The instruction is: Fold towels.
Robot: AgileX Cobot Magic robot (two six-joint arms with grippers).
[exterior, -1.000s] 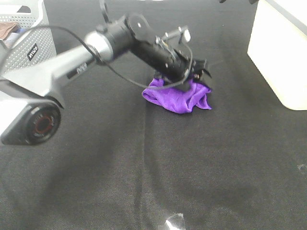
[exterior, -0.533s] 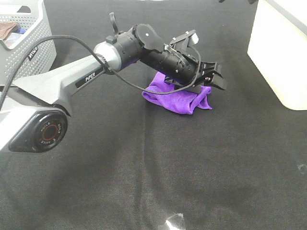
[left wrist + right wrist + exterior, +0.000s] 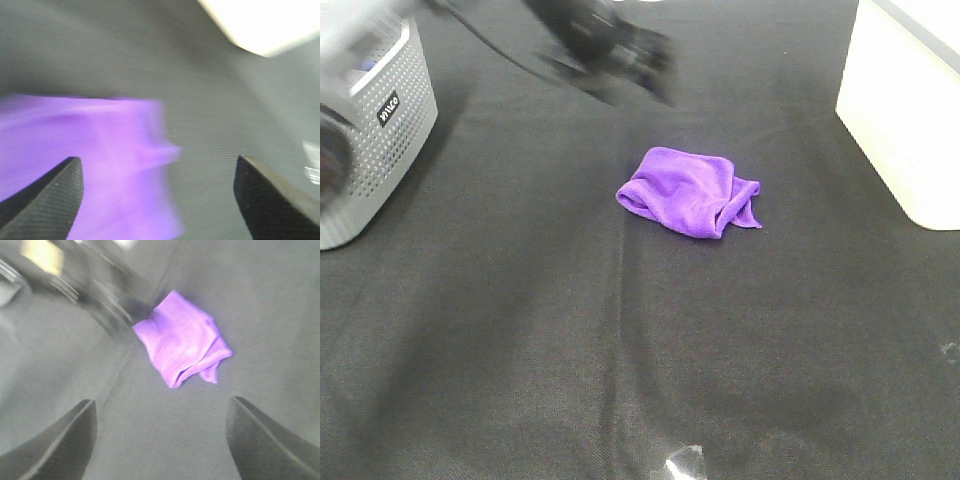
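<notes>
Left arm (image 3: 605, 45) motion-blurred at 12 o'clock, cut by top edge, basket (image 3: 375, 120) cut at 9 o'clock, towel (image 3: 85, 165) smeared in left wrist view, white bin (image 3: 905, 100) cropped at 2 o'clock

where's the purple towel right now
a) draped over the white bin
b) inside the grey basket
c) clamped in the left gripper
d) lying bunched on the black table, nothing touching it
d: the purple towel lies crumpled on the black table, and the left gripper is open with nothing between its fingers.
</notes>
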